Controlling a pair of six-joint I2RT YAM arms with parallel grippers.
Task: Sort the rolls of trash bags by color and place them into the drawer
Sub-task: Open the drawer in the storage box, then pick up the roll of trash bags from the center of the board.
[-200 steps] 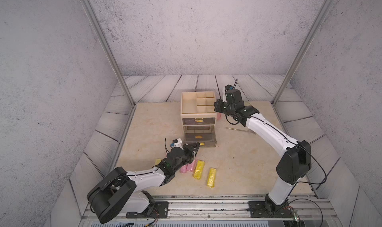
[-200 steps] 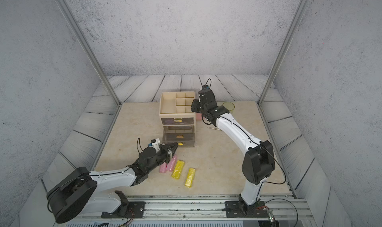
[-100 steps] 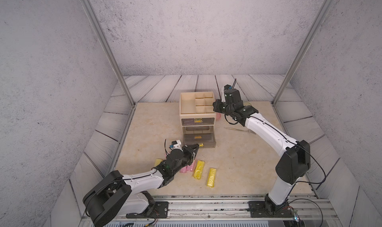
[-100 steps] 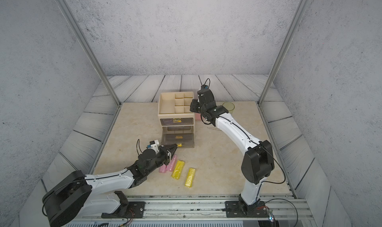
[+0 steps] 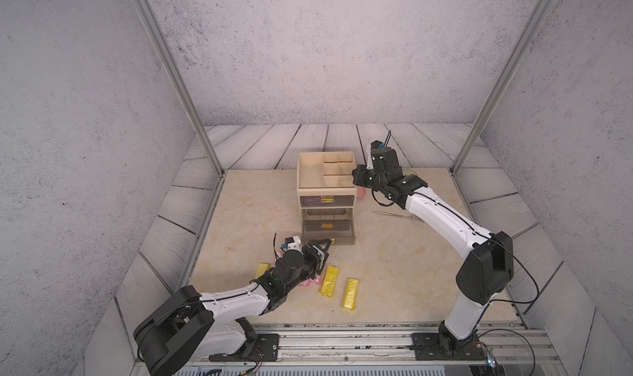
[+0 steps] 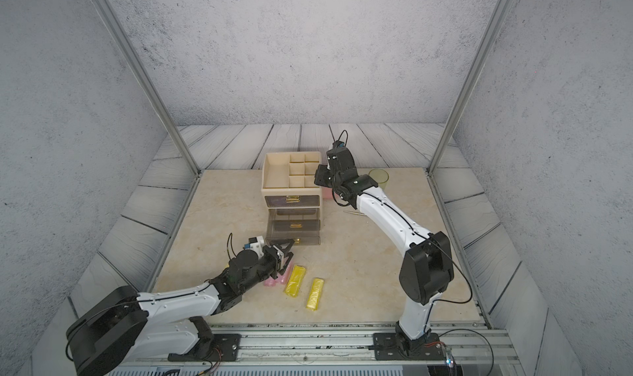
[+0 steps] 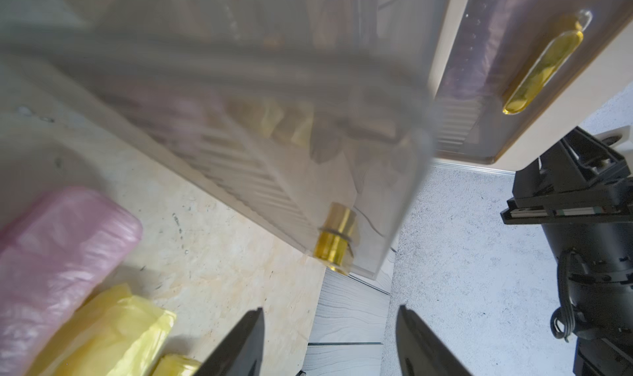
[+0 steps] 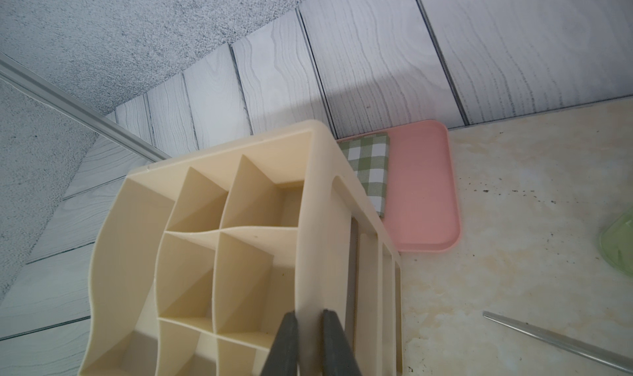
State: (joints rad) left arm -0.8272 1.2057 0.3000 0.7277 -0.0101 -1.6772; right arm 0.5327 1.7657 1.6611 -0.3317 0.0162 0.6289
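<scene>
While the rolls are lying loose on the table (image 5: 394, 254) in front of the drawer unit (image 5: 325, 188), the count in a top view is coming out as three yellow, three pink. The nearer yellow roll (image 5: 329, 281) and the outer yellow roll (image 5: 350, 293) are lying in the open, close but not touching. The third yellow roll (image 5: 262, 269) is sitting on the other side of the left arm, half hidden by it. Two pink rolls (image 5: 310, 281) are lying just beside the nearer yellow roll and one is lying behind the left wrist, all mostly covered by it, so three is only a best read.

The left wrist view is showing a yellowish shape (image 7: 284, 120) through a smoky drawer wall, too blurred to count. No purple roll is showing clearly.

Drawers: three. The top drawer (image 5: 325, 199) is sitting closed, the middle drawer (image 5: 323, 220) is standing part way out, and the bottom drawer (image 5: 328, 235) is standing out furthest.

The left gripper (image 7: 329, 319) is hovering with its jaws spread wide and nothing between them. It is sitting just short of the bottom drawer's gold handle (image 7: 337, 237), not touching it.

The right gripper (image 8: 309, 314) is standing narrow, pinching the unit's side wall at the top rim.

Around it:
- One pink tray (image 8: 421, 192) is lying beside the unit.
- One green-checked cloth (image 8: 371, 168) is lying on the tray, against the unit.
- One green cup (image 6: 378, 178) is standing behind the right arm.
- One thin metal rod (image 5: 394, 215) is lying on the table under that arm.

The right arm is blocking most of the tray in both top views.
</scene>
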